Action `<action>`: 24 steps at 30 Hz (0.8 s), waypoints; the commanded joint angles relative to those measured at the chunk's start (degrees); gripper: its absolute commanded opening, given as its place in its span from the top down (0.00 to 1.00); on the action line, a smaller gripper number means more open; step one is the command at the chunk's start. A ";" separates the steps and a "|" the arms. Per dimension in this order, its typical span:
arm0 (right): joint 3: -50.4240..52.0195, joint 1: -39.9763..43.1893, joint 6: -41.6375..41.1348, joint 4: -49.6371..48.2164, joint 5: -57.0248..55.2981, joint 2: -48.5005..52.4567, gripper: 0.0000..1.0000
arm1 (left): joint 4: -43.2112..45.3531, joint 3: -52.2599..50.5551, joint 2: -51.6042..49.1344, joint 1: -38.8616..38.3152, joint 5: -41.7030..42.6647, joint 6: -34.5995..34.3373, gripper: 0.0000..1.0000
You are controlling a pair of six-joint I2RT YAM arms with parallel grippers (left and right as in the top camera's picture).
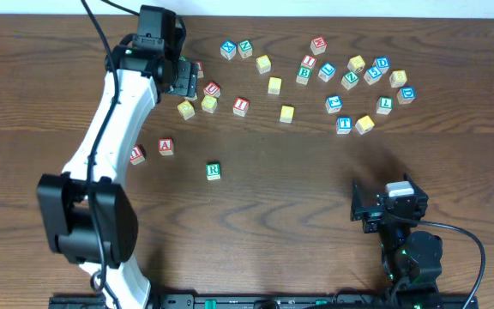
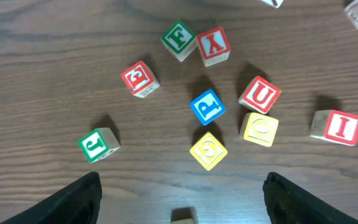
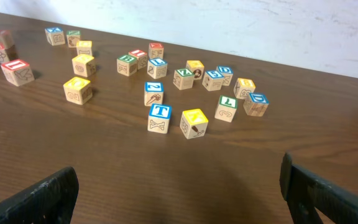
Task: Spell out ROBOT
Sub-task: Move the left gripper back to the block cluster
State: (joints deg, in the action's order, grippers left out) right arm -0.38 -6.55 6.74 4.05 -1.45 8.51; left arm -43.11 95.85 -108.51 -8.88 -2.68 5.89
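The green R cube (image 1: 213, 171) lies alone in the middle of the table. The green B cube (image 1: 304, 75) (image 3: 127, 65) sits in the far right cluster. The blue T cube (image 1: 344, 124) (image 3: 160, 118) stands next to a yellow cube (image 1: 364, 124) (image 3: 194, 122). Two more yellow cubes (image 2: 259, 129) (image 2: 208, 150) lie ahead of my left gripper (image 1: 187, 79) (image 2: 182, 202), which is open above the far left cluster. A small cube (image 2: 184, 216) shows between its jaws at the frame's bottom edge. My right gripper (image 1: 365, 208) (image 3: 179, 199) is open over bare wood.
Red A (image 1: 166, 146), red U (image 1: 212, 88) (image 2: 260, 94), red I (image 1: 241, 106) (image 2: 335, 126), blue P (image 2: 207, 106) and green J (image 2: 98, 144) cubes lie around the left gripper. Several blue, green and yellow cubes crowd the far right (image 1: 376, 73).
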 commanded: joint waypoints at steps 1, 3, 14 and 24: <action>0.07 0.24 0.63 0.22 0.13 -0.09 0.01 | -0.94 3.72 -3.39 0.04 1.46 1.86 0.18; 0.07 0.24 0.61 0.22 0.13 -0.09 0.01 | -1.90 4.74 -4.63 0.02 3.10 2.10 0.18; 0.07 0.24 0.61 0.22 0.15 -0.09 0.01 | -4.39 5.38 -5.22 -0.20 7.96 3.87 0.17; 0.07 0.24 0.61 0.22 0.13 -0.09 0.01 | -4.13 5.38 -5.31 -4.57 7.67 0.68 0.13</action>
State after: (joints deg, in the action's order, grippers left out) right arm -0.38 -6.55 6.76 4.05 -1.45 8.51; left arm -47.18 99.15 -113.54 -11.57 4.62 7.49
